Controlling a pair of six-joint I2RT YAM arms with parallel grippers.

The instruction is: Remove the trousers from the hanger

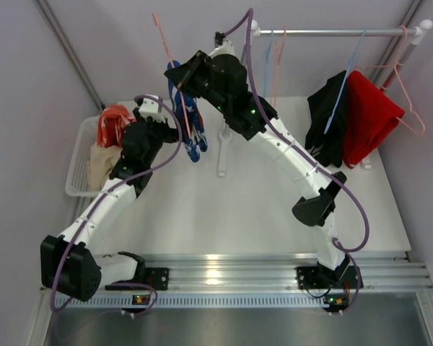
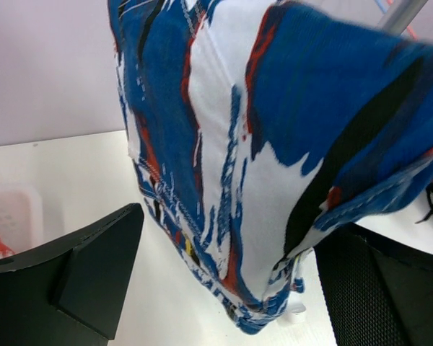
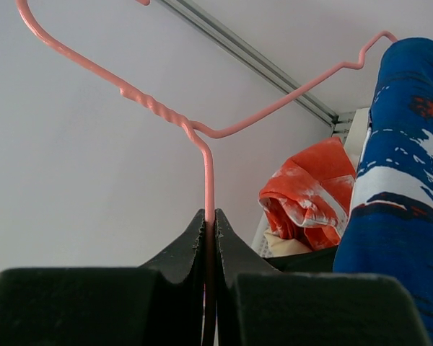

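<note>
The blue trousers (image 1: 193, 130) with a white pattern hang from a pink wire hanger (image 1: 162, 36) above the table's back left. My right gripper (image 1: 179, 78) is shut on the hanger's wire; in the right wrist view the gripper (image 3: 209, 216) pinches the hanger (image 3: 202, 137), with the blue trousers (image 3: 404, 180) to the right. My left gripper (image 1: 175, 133) is open just left of the cloth. In the left wrist view the gripper (image 2: 234, 227) has its jaws wide apart, with the lower end of the blue trousers (image 2: 274, 108) hanging between them.
A white basket (image 1: 79, 155) at the left holds orange-red trousers (image 1: 114, 124) on beige ones (image 1: 105, 162). Black trousers (image 1: 330, 119) and red trousers (image 1: 368, 115) hang on hangers from the rail (image 1: 332, 32) at the back right. Empty hangers (image 1: 274, 50) hang on the rail.
</note>
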